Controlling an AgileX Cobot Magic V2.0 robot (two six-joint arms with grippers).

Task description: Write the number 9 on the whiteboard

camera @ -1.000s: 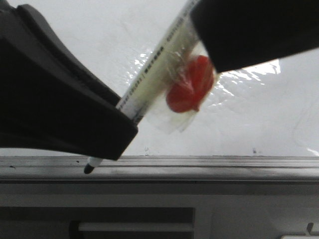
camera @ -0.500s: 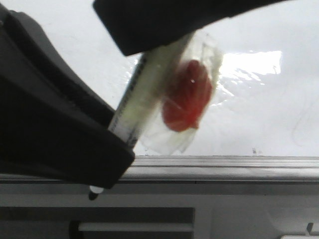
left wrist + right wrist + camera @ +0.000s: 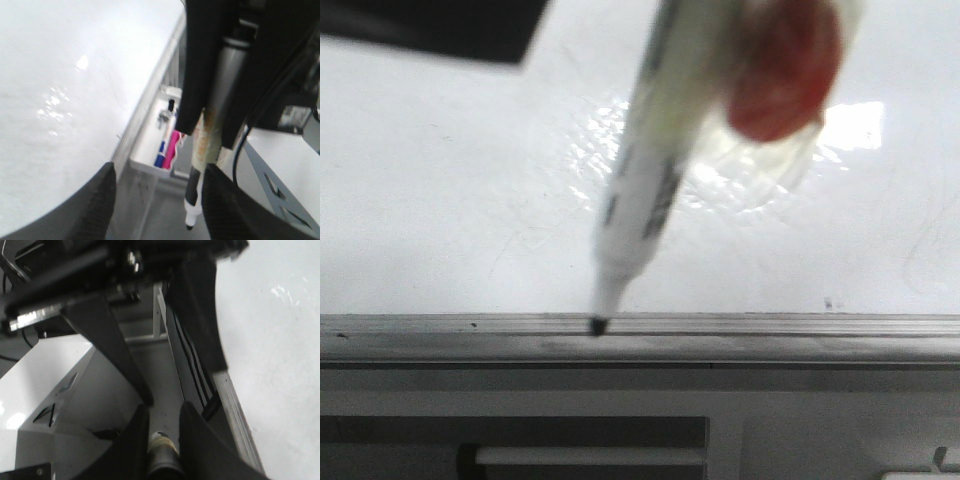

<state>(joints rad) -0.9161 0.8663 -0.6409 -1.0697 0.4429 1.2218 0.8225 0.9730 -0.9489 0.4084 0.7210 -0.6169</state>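
The whiteboard (image 3: 440,200) is glossy white with glare and faint smudges, and no number 9 shows on it. A white marker (image 3: 645,190) with a red piece (image 3: 785,75) taped to it hangs almost upright. Its black tip hangs in the air in front of the board's grey metal edge strip (image 3: 770,325). My right gripper (image 3: 162,440) is shut on the marker's barrel (image 3: 162,447). My left gripper (image 3: 157,205) is open wide. The marker (image 3: 192,200) hangs between its fingers close to one of them, and no pad visibly presses it. A dark gripper part (image 3: 430,25) shows at the top left of the front view.
A small white tray (image 3: 145,160) under the board's edge holds a blue and a pink marker. The whiteboard also shows in the left wrist view (image 3: 60,75) and the right wrist view (image 3: 280,315). Grey frame panels (image 3: 620,420) lie below the edge strip.
The big dark gripper at lower left has left the front view. The marker swung from slanted to nearly upright, its tip back in front of the edge strip, the red piece higher.
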